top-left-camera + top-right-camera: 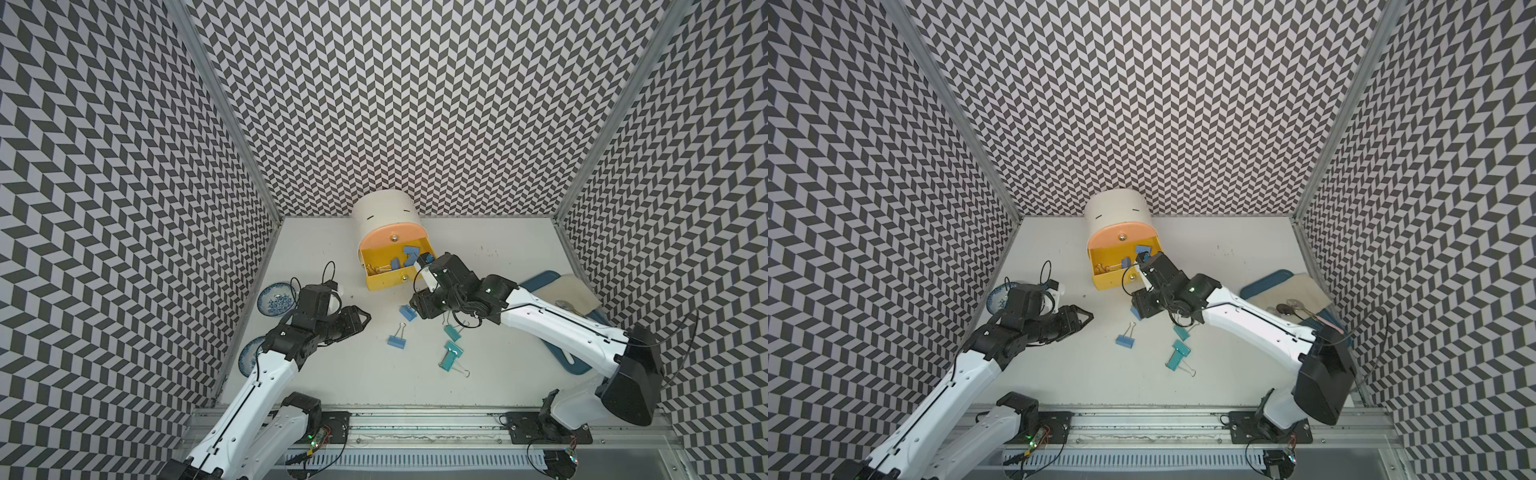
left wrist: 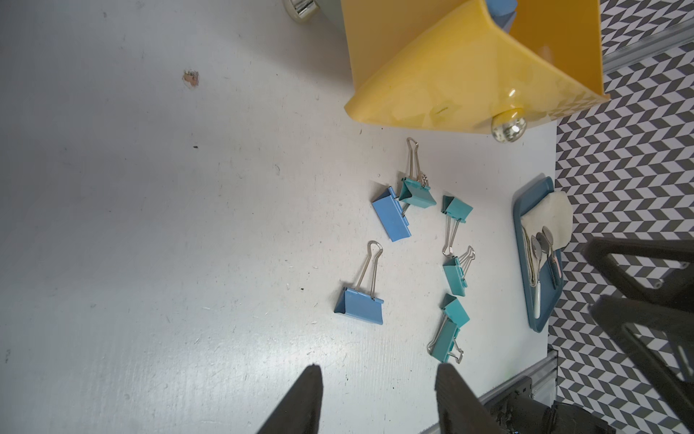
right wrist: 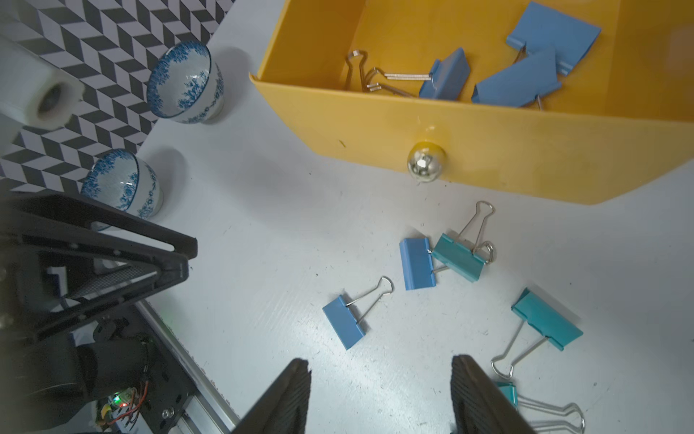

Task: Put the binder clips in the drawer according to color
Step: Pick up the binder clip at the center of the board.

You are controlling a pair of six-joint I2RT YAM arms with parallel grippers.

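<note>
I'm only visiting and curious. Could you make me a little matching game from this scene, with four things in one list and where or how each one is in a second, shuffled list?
Things:
1. yellow drawer
2. peach drawer
3. spoons
4. teal clips

Places or states:
A. closed
B. pulled open, with blue clips inside
C. lying loose on the table
D. on a cloth in the blue tray

Pairs: 1-B, 2-A, 3-D, 4-C.
</note>
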